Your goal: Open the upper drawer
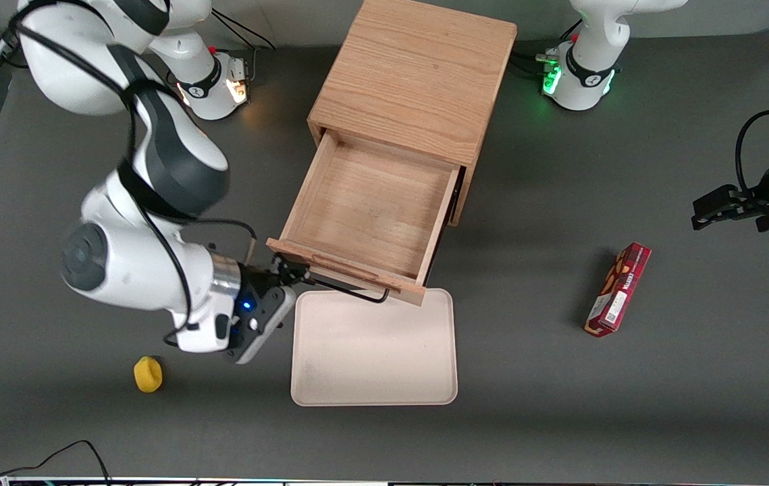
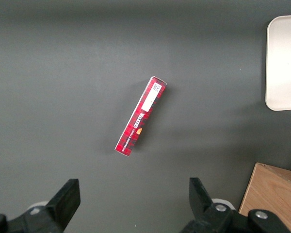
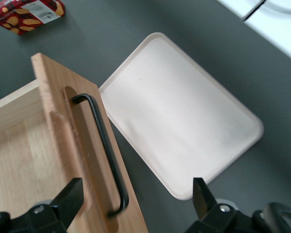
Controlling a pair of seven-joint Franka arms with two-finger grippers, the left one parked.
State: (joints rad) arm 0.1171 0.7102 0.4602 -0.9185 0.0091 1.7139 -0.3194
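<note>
Yellow lump (image 1: 148, 374): we see this small rounded piece on the grey surface (image 1: 560, 418), nearer the front camera than the pincer.
Tray: the flat cream rectangular tray (image 1: 374, 351) lies just beside the pincer.
Pincer (image 1: 287, 271): black two-finger, spread wide, fingers (image 3: 72, 196) flanking the black wire handle (image 3: 104, 145) without gripping.
Upper drawer (image 1: 370, 216): the light oak box is pulled well out of its oak cabinet (image 1: 414, 74), its handle end at the pincer.
Red carton (image 1: 618, 289): slim, well apart, toward the parked arm's end.

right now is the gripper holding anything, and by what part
Nothing is held. The gripper is open, its fingers spread wide at the end of the black handle of the pulled-out upper drawer, not closed on it.
</note>
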